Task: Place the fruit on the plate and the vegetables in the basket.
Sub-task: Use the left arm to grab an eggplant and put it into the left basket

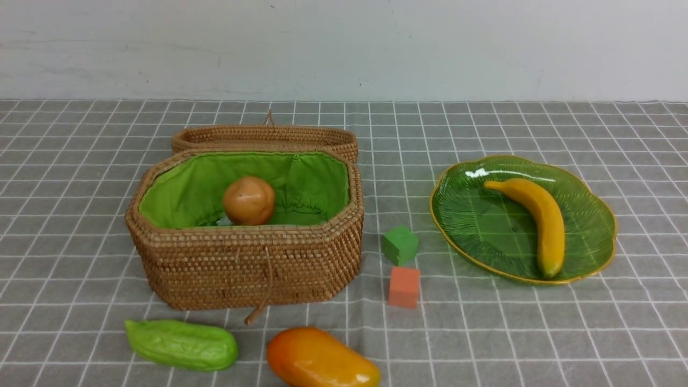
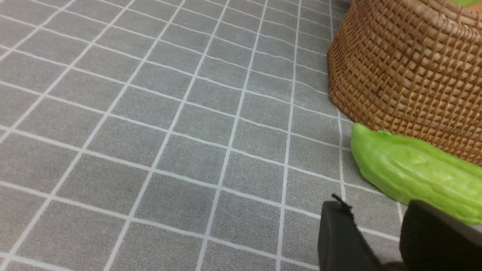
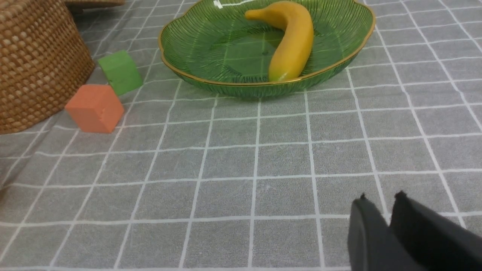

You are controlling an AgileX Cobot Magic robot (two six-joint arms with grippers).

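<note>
Wickerwork fills the left of the front view: the basket [image 1: 244, 258] stands open on the grey checked cloth [image 1: 537, 333], its lid [image 1: 263, 137] lying back behind it, and the potato [image 1: 249, 200] sits inside on the green lining. To its right the plate [image 1: 467, 215] carries the banana [image 1: 540, 220], which lies lengthwise across it. A green cube [image 1: 400, 244] and an orange cube [image 1: 403, 287] stand between basket and plate, just beside each other. The gourd [image 1: 181, 344] and the mango [image 1: 320, 359] lie on the cloth in front of the basket, outside both containers; neither arm shows here. From the left wrist, the left gripper [image 2: 376, 222] hangs low over the cloth with its jaws partly apart and nothing between them, the gourd [image 2: 414, 173] just beyond it against the basket wall [image 2: 406, 67]. From the right wrist, the right gripper [image 3: 381, 205] is over bare cloth, its jaws only a narrow slit apart and empty, well short of the plate [image 3: 211, 49] with its banana [image 3: 292, 41].
</note>
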